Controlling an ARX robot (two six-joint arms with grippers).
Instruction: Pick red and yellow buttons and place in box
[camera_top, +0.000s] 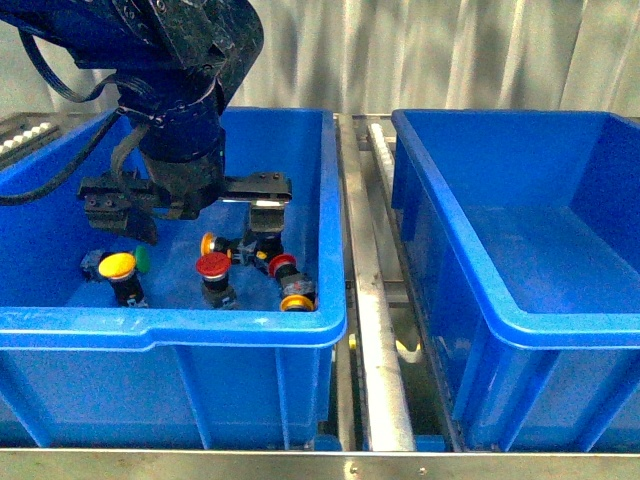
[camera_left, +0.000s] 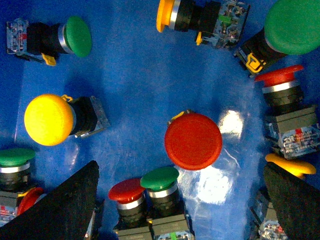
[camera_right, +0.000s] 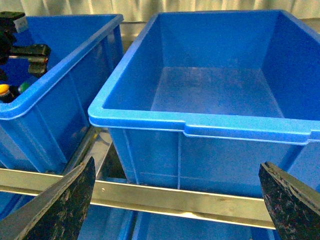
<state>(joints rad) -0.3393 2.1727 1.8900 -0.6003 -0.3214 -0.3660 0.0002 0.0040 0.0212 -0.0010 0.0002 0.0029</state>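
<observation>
While the left gripper (camera_top: 198, 225) hangs inside the left-hand bright-blue plastic bin (camera_top: 170, 328), its jaws stand spread wide and hold nothing. Below them, on the bin's floor, the red push button with the wide round mushroom cap (camera_top: 212, 264) stands upright near the middle of the front wall. In the left wrist view its cap shows face-on between the two dark fingers (camera_left: 65, 205), touching neither. The yellow mushroom-capped push button (camera_top: 118, 265) stands toward the front left corner of the same bin, well apart from the red one, with a green-capped button (camera_top: 142, 258) just beside it. Other loose buttons lie around them, among them a narrow orange-faced button (camera_top: 208, 243). The large deep bright-blue plastic box (camera_top: 520, 322) sits to the right of the bin, across a metal rail frame (camera_top: 375, 330). The right gripper (camera_right: 175, 207) faces that box's front wall from outside, its jaws wide apart and holding nothing.
</observation>
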